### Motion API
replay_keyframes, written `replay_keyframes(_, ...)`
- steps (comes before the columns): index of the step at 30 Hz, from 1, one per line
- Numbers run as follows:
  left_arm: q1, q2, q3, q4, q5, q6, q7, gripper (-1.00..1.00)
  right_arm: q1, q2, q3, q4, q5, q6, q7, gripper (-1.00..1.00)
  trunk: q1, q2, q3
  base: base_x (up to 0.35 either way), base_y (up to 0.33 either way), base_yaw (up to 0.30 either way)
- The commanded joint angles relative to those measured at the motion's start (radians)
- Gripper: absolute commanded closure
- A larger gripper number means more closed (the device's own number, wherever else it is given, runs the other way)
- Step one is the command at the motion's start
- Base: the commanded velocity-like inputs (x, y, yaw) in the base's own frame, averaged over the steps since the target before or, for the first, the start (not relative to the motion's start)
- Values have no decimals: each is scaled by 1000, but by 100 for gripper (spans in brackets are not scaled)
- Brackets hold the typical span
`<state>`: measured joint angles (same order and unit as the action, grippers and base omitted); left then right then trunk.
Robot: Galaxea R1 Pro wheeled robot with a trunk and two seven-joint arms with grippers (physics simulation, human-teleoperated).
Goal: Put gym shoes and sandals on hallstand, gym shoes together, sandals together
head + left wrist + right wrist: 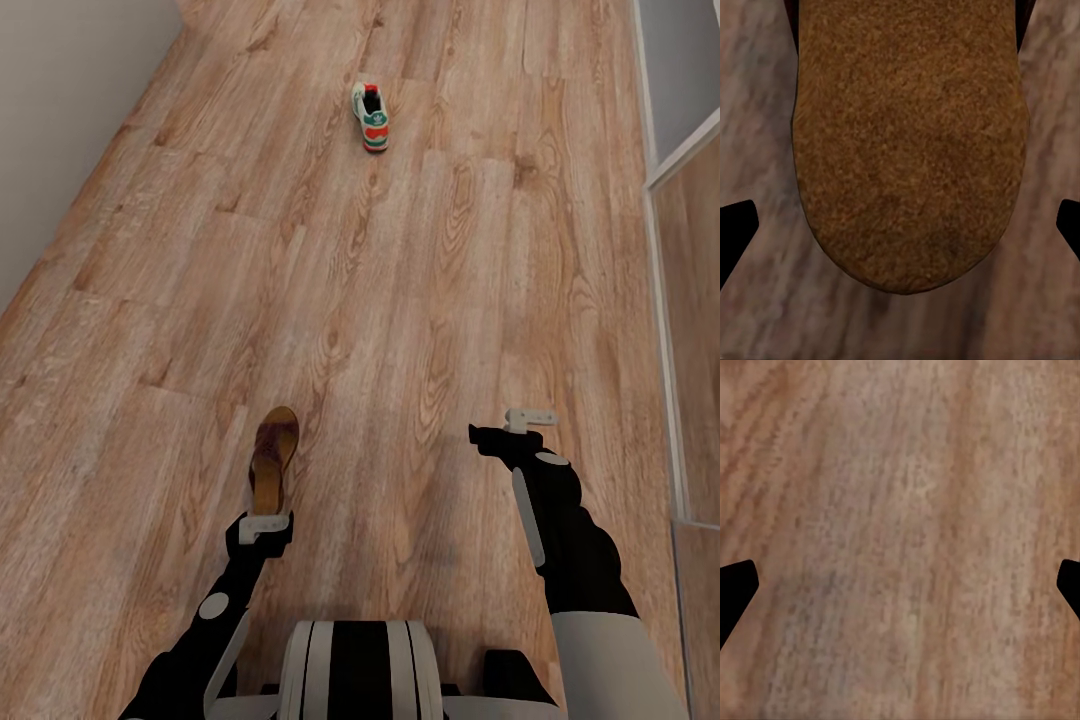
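Sandal [274,458], dark brown with a tan footbed, lies on the corridor floor [420,300] just ahead of the left tool [266,523], its fingers spread wide on either side of the footbed [907,142] in the left wrist view. Farther up the corridor, well apart, a white gym shoe [371,116] with green stripes rests on the planks. The right tool [528,418] hovers over bare flooring, fingers apart, holding nothing.
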<state>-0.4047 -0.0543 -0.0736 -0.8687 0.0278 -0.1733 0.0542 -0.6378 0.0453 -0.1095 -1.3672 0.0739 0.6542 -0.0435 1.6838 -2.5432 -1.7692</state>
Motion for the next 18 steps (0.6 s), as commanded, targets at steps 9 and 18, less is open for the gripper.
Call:
replay_keyframes(9,0,1,-3,0,3,-3,6,-100,0,1,-1,-1,7,5,2,-100,0,0,-1,61,0,0)
replay_keyframes(18,0,1,-3,0,3,-3,6,-100,0,1,-1,-1,7,5,2,-100,0,0,-1,14,0,0)
